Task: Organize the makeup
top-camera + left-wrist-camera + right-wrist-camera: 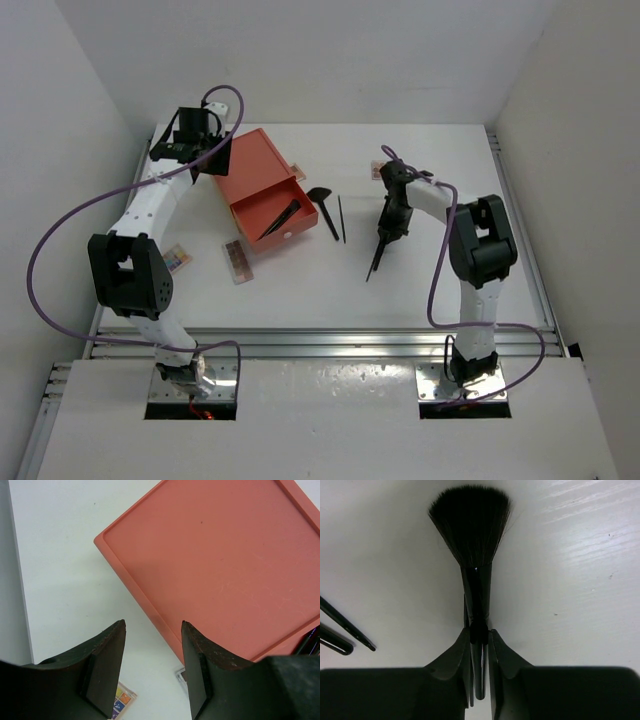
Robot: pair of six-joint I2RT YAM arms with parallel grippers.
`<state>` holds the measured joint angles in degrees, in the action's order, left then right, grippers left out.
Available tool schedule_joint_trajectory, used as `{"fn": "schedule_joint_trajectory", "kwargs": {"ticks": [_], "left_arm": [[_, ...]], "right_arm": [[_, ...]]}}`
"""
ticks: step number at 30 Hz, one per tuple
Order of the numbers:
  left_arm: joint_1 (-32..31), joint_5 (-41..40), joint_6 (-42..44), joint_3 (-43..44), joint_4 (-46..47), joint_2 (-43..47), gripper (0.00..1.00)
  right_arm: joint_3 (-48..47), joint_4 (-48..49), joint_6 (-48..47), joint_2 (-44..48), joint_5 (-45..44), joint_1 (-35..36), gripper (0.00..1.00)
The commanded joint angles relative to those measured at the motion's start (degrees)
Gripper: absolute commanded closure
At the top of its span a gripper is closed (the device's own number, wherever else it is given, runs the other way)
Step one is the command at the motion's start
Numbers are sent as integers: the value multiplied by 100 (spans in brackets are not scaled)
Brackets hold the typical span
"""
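My right gripper (385,234) is shut on a slim black brush (375,262) and holds it at mid-table. In the right wrist view the jaws (480,632) pinch its handle, and its flared bristles (470,525) point away over the white table. A fan-headed brush (322,200) and a thin black stick (341,218) lie left of it. More black brushes (281,218) lie in the open drawer. My left gripper (213,158) is open and empty beside the orange box's (225,555) back left corner. A pink-brown palette (237,262) and a multicoloured palette (178,258) lie at the front left.
The orange drawer box (255,170) stands at the back left with its drawer pulled toward the front. Small palettes lie by its right side (298,173) and behind the right arm (377,170). White walls close in the table on three sides.
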<state>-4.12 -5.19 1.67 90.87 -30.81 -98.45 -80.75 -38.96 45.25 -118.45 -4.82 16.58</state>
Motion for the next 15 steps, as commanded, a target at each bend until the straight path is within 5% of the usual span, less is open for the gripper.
{"fn": "schedule_joint_trajectory", "kwargs": {"ticks": [1,5,12,15], "left_arm": [[60,44,9,54,66,160,46],[60,44,9,54,66,160,46],[60,44,9,54,66,160,46],[60,97,9,54,66,160,46]], "right_arm": [[288,-60,-184,94,-265,-32,87],[314,-155,-280,94,-247,-67,94],[411,64,-973,357,120,-102,70],[420,-6,-1168,419,113,-120,72]]}}
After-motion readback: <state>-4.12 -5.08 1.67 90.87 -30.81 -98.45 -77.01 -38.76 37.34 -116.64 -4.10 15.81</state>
